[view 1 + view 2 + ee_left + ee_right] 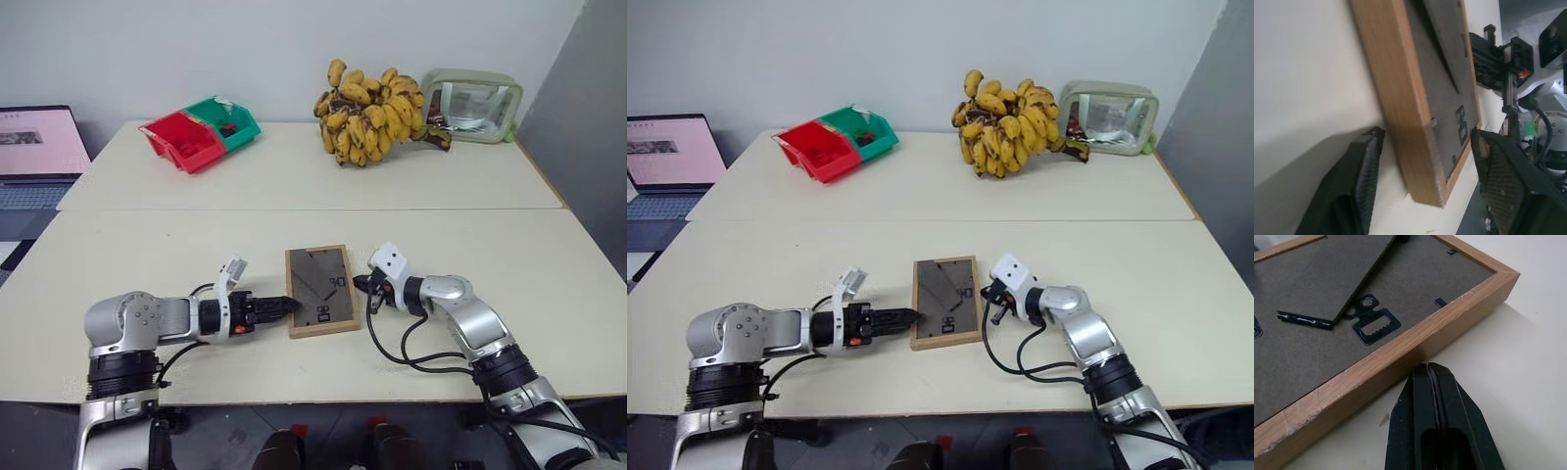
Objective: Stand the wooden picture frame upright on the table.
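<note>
Frame (318, 290): flat on the table (118, 255), dark back panel up, flap stand partly lifted, near the front edge.
Left gripper (286, 306): at the frame's 9 o'clock, fingers (1354, 191) spread apart around the near corner, gripping nothing.
Right gripper (359, 284): at 3 o'clock, fingers pressed together, tip at the frame's wooden edge, empty.
Bananas (369, 115): 12 o'clock, far side.
Pouch (472, 104): 1 o'clock, beside the bananas.
Bins (200, 132): red and green, 11 o'clock.
Laptop (37, 147): 10 o'clock, off the table.

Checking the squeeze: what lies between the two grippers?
The wooden picture frame, back up on the table, between left gripper and right gripper, in the left eye view.
</note>
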Controlling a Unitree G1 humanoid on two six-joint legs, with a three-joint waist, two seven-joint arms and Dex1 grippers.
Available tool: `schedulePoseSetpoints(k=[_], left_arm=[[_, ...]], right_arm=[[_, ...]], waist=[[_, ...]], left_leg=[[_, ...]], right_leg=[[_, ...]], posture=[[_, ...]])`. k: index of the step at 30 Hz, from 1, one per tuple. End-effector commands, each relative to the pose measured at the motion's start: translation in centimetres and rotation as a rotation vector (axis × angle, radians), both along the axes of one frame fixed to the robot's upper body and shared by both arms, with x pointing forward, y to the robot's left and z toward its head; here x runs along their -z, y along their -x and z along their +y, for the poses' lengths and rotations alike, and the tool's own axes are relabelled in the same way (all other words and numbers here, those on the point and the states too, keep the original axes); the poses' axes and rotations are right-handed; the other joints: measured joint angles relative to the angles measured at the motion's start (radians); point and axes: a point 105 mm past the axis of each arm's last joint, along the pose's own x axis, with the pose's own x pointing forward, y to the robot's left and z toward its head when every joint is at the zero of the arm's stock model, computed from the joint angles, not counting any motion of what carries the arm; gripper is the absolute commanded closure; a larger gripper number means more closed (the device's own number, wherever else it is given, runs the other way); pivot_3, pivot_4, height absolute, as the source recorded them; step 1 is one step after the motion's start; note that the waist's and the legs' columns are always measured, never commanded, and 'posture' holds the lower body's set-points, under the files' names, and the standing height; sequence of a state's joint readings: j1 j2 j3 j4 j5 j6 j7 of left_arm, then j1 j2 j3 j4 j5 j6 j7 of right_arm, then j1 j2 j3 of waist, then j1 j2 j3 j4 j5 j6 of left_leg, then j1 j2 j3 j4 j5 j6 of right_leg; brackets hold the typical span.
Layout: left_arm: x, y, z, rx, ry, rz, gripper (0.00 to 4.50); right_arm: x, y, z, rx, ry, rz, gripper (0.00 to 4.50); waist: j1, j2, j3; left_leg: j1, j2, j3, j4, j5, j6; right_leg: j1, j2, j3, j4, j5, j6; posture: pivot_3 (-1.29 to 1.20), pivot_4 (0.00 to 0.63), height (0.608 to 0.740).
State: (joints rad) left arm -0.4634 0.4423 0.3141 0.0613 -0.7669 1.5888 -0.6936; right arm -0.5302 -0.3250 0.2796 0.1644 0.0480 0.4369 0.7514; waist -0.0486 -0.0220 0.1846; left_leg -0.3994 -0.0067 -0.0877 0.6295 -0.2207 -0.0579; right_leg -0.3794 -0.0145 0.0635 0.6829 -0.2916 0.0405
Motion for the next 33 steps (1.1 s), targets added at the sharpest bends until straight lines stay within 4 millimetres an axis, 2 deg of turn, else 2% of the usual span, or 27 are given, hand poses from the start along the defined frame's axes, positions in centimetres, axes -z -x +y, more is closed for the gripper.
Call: schedulePoseSetpoints(k=[1,3,10,15,16,17,21,28,29,31,33], left_arm=[[0.2,0.6,-1.7,0.037,0.044,0.012,0.42],[0.0,0.8,-2.4,0.040,0.078,0.004,0.05],[0.4,2.0,-4.5,0.040,0.111,-0.006,0.02],[0.2,1.7,-4.5,0.008,0.134,-0.002,0.02],[0.2,1.7,-4.4,0.003,0.130,-0.002,0.37],[0.1,1.6,-4.3,-0.001,0.132,-0.003,0.43],[-0.2,1.2,-3.6,-0.027,0.119,-0.015,1.18],[-2.8,0.0,-3.0,-0.049,0.147,-0.103,2.59],[-2.9,-0.1,-2.9,-0.053,0.144,-0.108,2.90],[-2.6,-0.7,-2.5,-0.087,0.115,-0.097,3.19],[-2.0,-1.5,-1.9,-0.134,0.070,-0.084,3.19]], right_arm=[[-1.0,0.1,1.0,-0.009,-0.030,-0.017,4.50],[-1.1,0.3,1.2,-0.007,-0.041,-0.010,4.50],[-1.8,0.3,2.0,0.057,-0.118,0.022,4.50],[-1.9,0.3,1.9,0.074,-0.121,0.028,4.50],[-1.9,0.2,1.8,0.080,-0.118,0.029,4.50],[-1.8,0.1,1.6,0.085,-0.116,0.029,4.50],[-1.6,0.0,1.0,0.099,-0.101,0.030,4.50],[-1.2,-0.1,-0.1,0.129,-0.087,0.035,4.50],[-1.1,-0.2,-0.2,0.131,-0.086,0.036,4.50],[-0.9,-0.2,-0.3,0.135,-0.084,0.038,4.50],[-1.1,-0.3,-0.3,0.136,-0.095,0.039,4.50]], waist=[[0.004,0.000,0.000],[0.007,0.000,0.000],[0.008,0.000,0.000],[0.011,0.000,0.000],[0.011,0.000,0.000],[0.010,0.000,0.000],[0.010,0.000,0.000],[0.009,0.000,0.000],[0.009,0.000,0.000],[0.009,0.000,0.000],[0.009,0.000,0.000]], left_leg=[[0.000,0.000,0.000,0.000,0.000,0.000],[0.000,0.000,0.000,0.000,0.000,0.000],[0.000,-0.001,-0.002,0.000,0.000,0.000],[0.000,-0.001,-0.002,0.000,0.000,0.000],[0.000,-0.001,-0.002,0.000,0.000,0.000],[0.000,-0.001,-0.001,0.000,0.000,0.000],[0.000,-0.001,0.001,0.000,0.000,0.000],[-0.001,-0.001,0.001,0.000,0.000,0.000],[-0.001,-0.001,0.001,0.000,0.000,0.000],[-0.001,-0.001,0.002,0.000,0.000,0.000],[-0.001,-0.001,0.002,0.000,0.000,0.000]], right_leg=[[0.000,-0.001,0.000,0.000,0.000,0.000],[0.000,-0.002,0.000,0.000,0.000,0.000],[0.000,-0.004,0.000,0.000,0.000,0.000],[0.000,-0.004,0.000,-0.001,0.000,0.001],[0.000,-0.003,0.000,-0.001,0.000,0.001],[0.000,-0.003,0.000,-0.001,0.000,0.001],[0.000,-0.003,-0.001,-0.001,0.000,0.001],[0.000,-0.002,-0.001,-0.001,0.000,0.001],[0.000,-0.001,0.000,-0.001,0.000,0.001],[0.000,-0.001,0.000,-0.001,0.000,0.001],[-0.001,-0.001,0.000,-0.001,0.000,0.001]], posture=[[0.00,0.150,0.740],[0.00,0.150,0.740],[0.00,0.150,0.740],[0.00,0.150,0.740],[0.00,0.150,0.740],[0.00,0.150,0.740],[0.00,0.150,0.740],[0.00,0.150,0.740],[0.00,0.150,0.740],[0.00,0.150,0.740],[0.00,0.150,0.740]])
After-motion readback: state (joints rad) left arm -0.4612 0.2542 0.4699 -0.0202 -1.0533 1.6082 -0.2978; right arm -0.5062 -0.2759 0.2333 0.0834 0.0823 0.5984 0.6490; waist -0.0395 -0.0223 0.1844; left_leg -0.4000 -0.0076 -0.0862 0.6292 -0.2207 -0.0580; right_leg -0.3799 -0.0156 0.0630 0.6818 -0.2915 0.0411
